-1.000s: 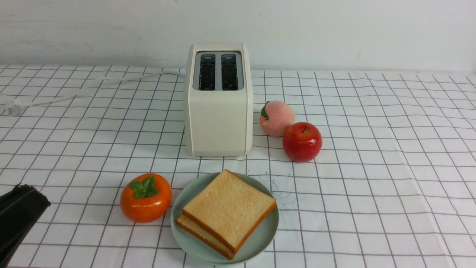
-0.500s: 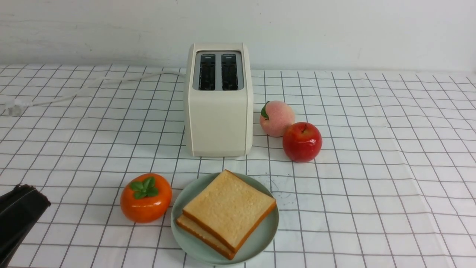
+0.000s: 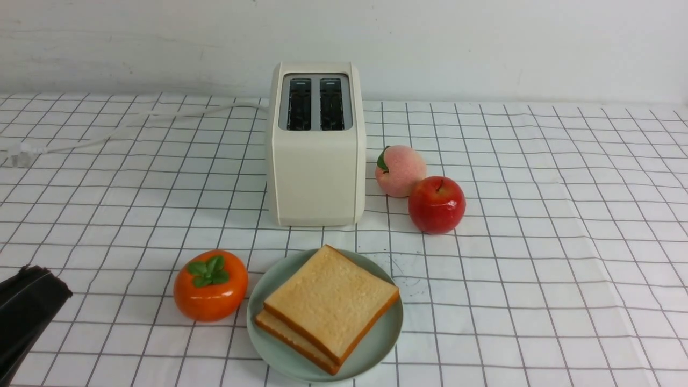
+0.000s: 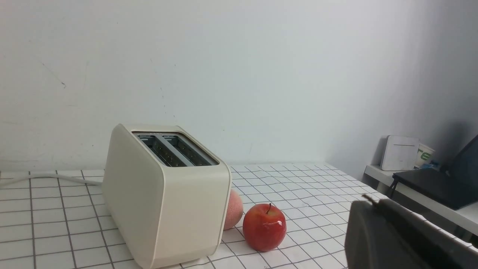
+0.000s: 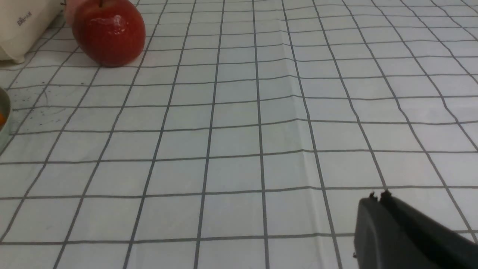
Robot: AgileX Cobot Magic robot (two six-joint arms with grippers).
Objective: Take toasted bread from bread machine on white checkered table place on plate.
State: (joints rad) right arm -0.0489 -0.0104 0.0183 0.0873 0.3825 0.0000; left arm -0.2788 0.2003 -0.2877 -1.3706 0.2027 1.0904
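Two slices of toasted bread (image 3: 330, 301) lie stacked on the mint-green plate (image 3: 379, 339) at the front middle of the white checkered table (image 3: 537, 269). The cream bread machine (image 3: 316, 161) stands behind the plate, and both its slots look empty; it also shows in the left wrist view (image 4: 164, 201). My left gripper (image 3: 48, 279) is shut and empty at the front left edge, well left of the plate; its shut tips show in the left wrist view (image 4: 368, 201). My right gripper (image 5: 378, 195) is shut and empty over bare cloth, out of the front view.
An orange persimmon (image 3: 210, 285) sits just left of the plate. A peach (image 3: 400, 171) and a red apple (image 3: 436, 204) sit right of the bread machine. The white cord (image 3: 134, 129) runs off to the back left. A side desk with a laptop (image 4: 440, 186) stands beyond the table.
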